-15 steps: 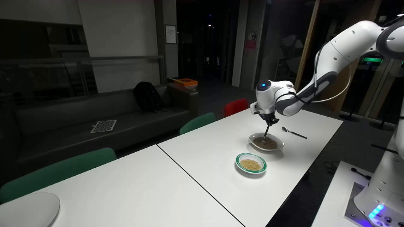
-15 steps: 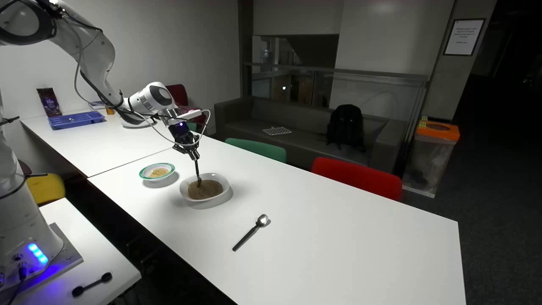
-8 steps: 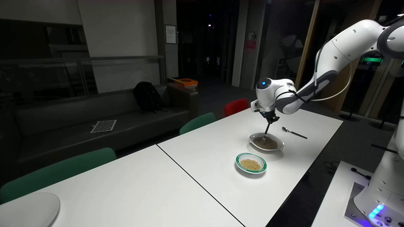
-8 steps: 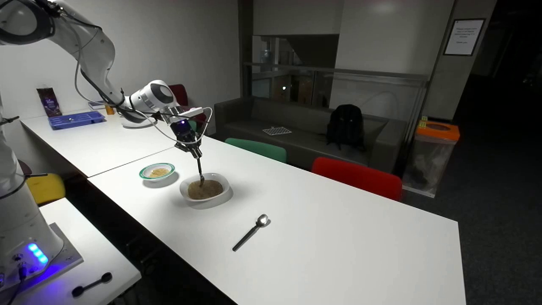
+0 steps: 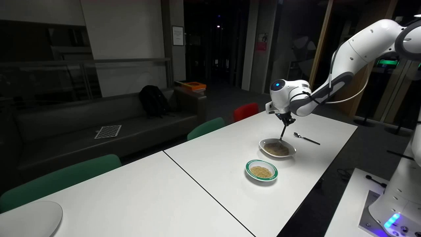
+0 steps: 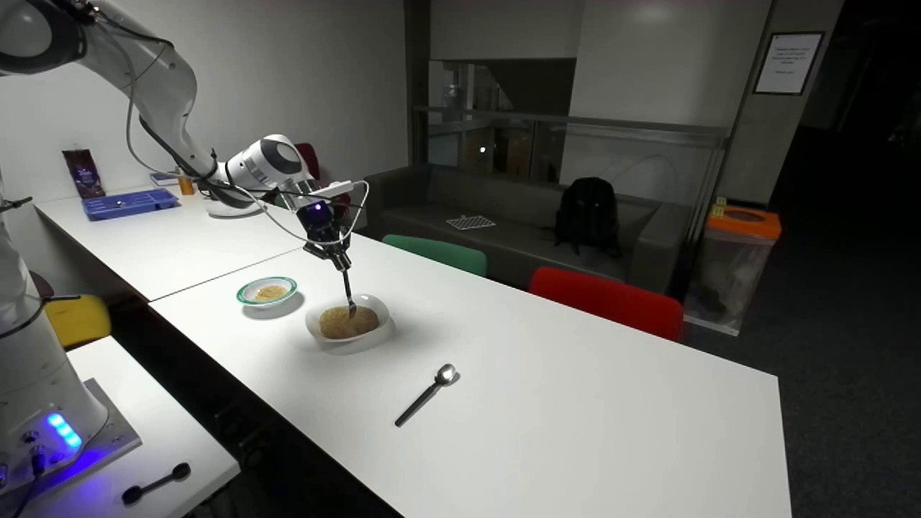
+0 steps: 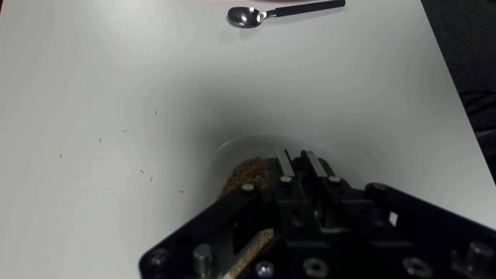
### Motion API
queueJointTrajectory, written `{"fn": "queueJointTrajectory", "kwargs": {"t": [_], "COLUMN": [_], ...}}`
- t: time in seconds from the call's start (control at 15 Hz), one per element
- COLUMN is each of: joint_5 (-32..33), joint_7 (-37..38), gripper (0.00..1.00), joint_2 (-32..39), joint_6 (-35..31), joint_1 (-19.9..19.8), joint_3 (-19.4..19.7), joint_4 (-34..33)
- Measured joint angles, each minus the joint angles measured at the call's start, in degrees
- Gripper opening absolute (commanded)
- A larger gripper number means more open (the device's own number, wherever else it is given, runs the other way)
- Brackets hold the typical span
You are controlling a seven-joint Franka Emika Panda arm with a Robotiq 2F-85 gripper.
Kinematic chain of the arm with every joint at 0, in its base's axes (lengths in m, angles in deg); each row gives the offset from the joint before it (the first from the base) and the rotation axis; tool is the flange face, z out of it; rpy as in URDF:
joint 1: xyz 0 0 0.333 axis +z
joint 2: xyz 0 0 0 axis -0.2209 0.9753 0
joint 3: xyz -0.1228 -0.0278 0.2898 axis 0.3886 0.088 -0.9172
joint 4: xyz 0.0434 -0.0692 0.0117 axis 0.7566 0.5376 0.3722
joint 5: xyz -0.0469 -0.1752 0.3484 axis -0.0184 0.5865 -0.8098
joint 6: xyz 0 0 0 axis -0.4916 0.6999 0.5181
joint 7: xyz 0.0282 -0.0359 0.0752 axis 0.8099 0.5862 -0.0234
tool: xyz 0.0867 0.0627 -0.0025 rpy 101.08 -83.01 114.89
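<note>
Fork point(image 6: 348, 290), one, dark-handled, pinched in gripper point(image 6: 344, 267)

Location: at the oval white bowl point(image 6: 384, 316), handle above, metal head down within the rim by the brown grain point(image 6: 335, 324). Whether the tines touch the grain I cannot make out from here.

Hand: jaws drawn together on the upper end of the handle.

Hazards, in my judgement:
- Pivoting. Slim handle, gripped at one end only; a sideways push of the head against the bowl wall could swing or slip it in the jaws.
- Spillage. Contents loose; a brisk drag or lift could flick some over the rim. Loose flecks point(image 7: 142, 171), grain by the look of them, lie on the table point(image 7: 97, 85) beside the bowl.
- Shifting. Bowl apparently unfixed on a smooth top; hard pressure from the tines could slide it, perhaps into the green-rimmed bowl point(image 5: 248, 168) of pale grain point(image 5: 261, 171), near but not touching.

Orientation: long axis steep, close to upright, not plumb. Head points down, canted slightly away from the robot base point(image 6: 43, 399).
</note>
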Motion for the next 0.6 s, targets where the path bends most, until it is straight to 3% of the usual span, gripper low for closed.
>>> {"fn": "queueJointTrajectory", "kwargs": {"t": [0.6], "joint_5": [0.49], "joint_7": [-0.02], "gripper": [0.03], "joint_2": [0.21], "joint_6": [0.00], "joint_1": [-1.61], "joint_3": [1.75], "joint_4": [0.09]}}
